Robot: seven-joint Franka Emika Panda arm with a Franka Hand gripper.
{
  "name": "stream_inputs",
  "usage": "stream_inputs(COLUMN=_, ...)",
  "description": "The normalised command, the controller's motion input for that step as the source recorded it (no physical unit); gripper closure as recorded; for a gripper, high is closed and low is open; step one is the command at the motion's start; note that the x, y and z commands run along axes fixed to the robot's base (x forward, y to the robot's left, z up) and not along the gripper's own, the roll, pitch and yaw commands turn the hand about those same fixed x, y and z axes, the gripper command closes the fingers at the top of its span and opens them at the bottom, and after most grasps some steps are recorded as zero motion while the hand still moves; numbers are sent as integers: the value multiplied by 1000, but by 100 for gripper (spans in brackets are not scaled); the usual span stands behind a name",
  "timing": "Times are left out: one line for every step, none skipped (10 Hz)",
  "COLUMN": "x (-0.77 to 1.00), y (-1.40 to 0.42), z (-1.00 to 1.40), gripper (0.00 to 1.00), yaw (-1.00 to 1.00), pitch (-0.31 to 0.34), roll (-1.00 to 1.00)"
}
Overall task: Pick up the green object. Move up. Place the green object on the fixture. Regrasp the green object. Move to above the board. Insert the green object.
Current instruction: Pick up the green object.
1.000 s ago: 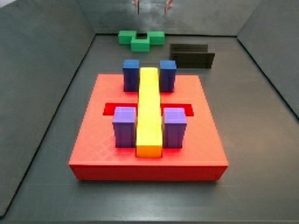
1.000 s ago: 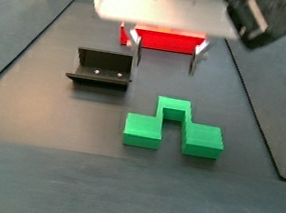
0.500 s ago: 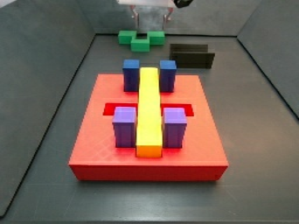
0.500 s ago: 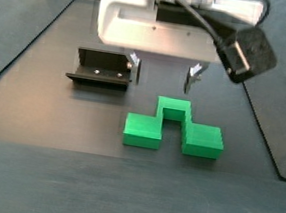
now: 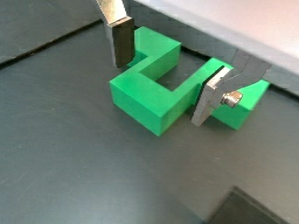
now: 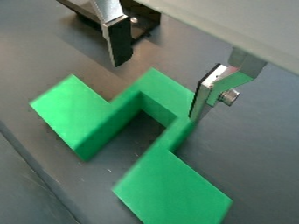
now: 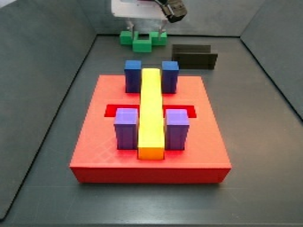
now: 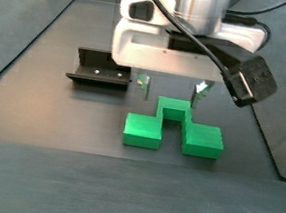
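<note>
Now end effector point(image 8: 170, 85) spread wide, 2 fingers point(image 5: 119, 39) straddling green object point(image 8: 170, 128), not gripping.

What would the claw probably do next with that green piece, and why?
Probably lower a little further, then close. The gripper is open, its fingers on either side of the green object's middle block, not touching it, and the piece lies flat on the floor.

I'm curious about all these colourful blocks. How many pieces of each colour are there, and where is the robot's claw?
Green stepped piece: 1
Long yellow bar: 1
Blue upright blocks: 2
Purple upright blocks: 2
Flat red square board: 1
Dark fixture: 1
Total: 8
The gripper hangs open over the green piece.
</note>
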Motion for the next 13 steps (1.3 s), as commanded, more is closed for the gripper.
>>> stream_inputs(x=-297, y=0, z=-34, gripper=0, yaw=-86, pitch=-43, roll=-11)
stream_inputs(x=-237, y=0, z=-63, gripper=0, yaw=-63, pitch=-44, roll=0)
stream_inputs(x=-177, y=0, z=-209, gripper=0, yaw=0, pitch=-56, roll=14)
stream_inputs(x=-157, y=0, z=-300, gripper=0, yaw=0, pitch=-61, roll=20)
stream_inputs(x=-149, y=0, z=-309, gripper=0, yaw=0, pitch=-57, roll=26)
stream_inputs(x=-120, y=0, z=-306, gripper=0, yaw=0, pitch=-57, roll=33)
stream_inputs(x=-43, y=0, z=-263, gripper=0, yaw=0, pitch=-50, roll=39)
stream_inputs(x=-31, y=0, z=-117, gripper=0, yaw=0, pitch=-27, roll=3)
stream_inputs(x=0, y=51, z=0, gripper=0, yaw=-11, pitch=0, roll=0)
stream_inputs(x=-23, y=129, z=0, gripper=0, yaw=-120, pitch=0, roll=-24)
stream_inputs(x=-31, y=106, z=0, gripper=0, yaw=-149, pitch=0, roll=-56)
stream_inputs(x=-6, y=80, z=0, gripper=0, yaw=-149, pitch=0, roll=-41)
stream_inputs(x=0, y=34, z=0, gripper=0, yaw=-160, pitch=0, roll=-6)
